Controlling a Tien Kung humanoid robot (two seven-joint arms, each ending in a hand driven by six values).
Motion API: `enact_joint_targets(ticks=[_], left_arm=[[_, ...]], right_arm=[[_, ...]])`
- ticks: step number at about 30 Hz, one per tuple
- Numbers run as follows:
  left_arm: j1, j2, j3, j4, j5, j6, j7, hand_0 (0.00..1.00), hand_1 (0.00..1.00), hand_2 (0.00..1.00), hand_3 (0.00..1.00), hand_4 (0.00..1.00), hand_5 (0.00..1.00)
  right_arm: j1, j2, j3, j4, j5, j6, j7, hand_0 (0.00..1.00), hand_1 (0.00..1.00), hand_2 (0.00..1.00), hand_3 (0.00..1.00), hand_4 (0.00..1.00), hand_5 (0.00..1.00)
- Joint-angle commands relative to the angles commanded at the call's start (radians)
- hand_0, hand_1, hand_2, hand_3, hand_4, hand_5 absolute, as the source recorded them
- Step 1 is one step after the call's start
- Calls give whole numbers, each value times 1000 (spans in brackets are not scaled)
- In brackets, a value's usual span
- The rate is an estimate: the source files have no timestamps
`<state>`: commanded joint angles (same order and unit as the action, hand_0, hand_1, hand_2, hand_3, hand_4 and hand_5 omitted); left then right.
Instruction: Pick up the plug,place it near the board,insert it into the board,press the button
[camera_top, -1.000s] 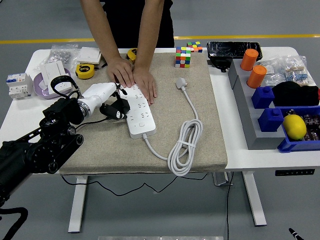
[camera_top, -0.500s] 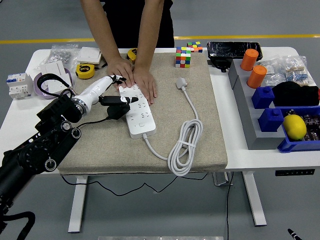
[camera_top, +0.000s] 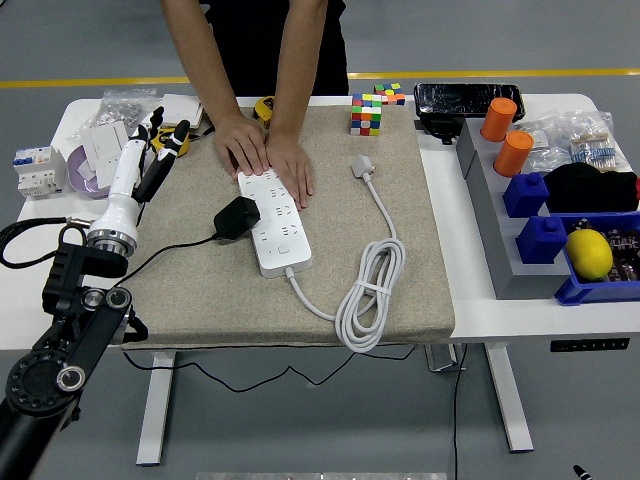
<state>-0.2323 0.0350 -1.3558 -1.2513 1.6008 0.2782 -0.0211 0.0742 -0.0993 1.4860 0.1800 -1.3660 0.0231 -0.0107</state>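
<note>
**Black plug lies loose beside the power strip**

Black-armed, the left hand (camera_top: 150, 150) hangs over the mat's left edge, fingers (camera_top: 158, 122) loosely apart and holding nothing. Right of and nearer than those fingers, well apart from them, the plug (camera_top: 237, 216) rests on the mat against the strip (camera_top: 274, 223). Seating it probably calls for squaring its prongs over a socket. A person's hands (camera_top: 268, 155) press the strip's far end.

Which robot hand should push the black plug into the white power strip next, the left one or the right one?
Probably the left. The left robot hand is open over the table's left side, not far from the black plug lying beside the power strip. Only a fingertip of the right robot hand is in view. A person's hands hold the strip's far end.
</note>
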Motion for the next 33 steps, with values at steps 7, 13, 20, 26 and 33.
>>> enact_joint_targets(ticks=[7, 13, 20, 26, 33], left_arm=[[74, 2, 25, 10, -18, -11, -1, 998, 998, 956, 933, 964, 998], [87, 12, 85, 17, 0, -10, -6, 988, 986, 933, 913, 936, 998], [73, 25, 162, 53, 37, -30, 9, 983, 974, 909, 891, 926, 998], [46, 34, 216, 78, 40, -41, 14, 982, 971, 910, 892, 925, 998], [27, 32, 216, 88, 54, -42, 18, 979, 971, 908, 888, 925, 998]], right_arm=[[3, 0, -9, 0, 7, 0, 2, 911, 794, 771, 790, 998, 892], [0, -2, -5, 0, 3, -1, 0, 910, 793, 771, 791, 998, 903], [-2, 0, -11, 0, 9, -1, 0, 908, 792, 771, 790, 998, 917], [-1, -1, -8, 0, 6, -2, -2, 909, 792, 771, 790, 998, 918], [-1, -1, -12, 0, 10, -2, -2, 909, 791, 770, 790, 998, 921]])
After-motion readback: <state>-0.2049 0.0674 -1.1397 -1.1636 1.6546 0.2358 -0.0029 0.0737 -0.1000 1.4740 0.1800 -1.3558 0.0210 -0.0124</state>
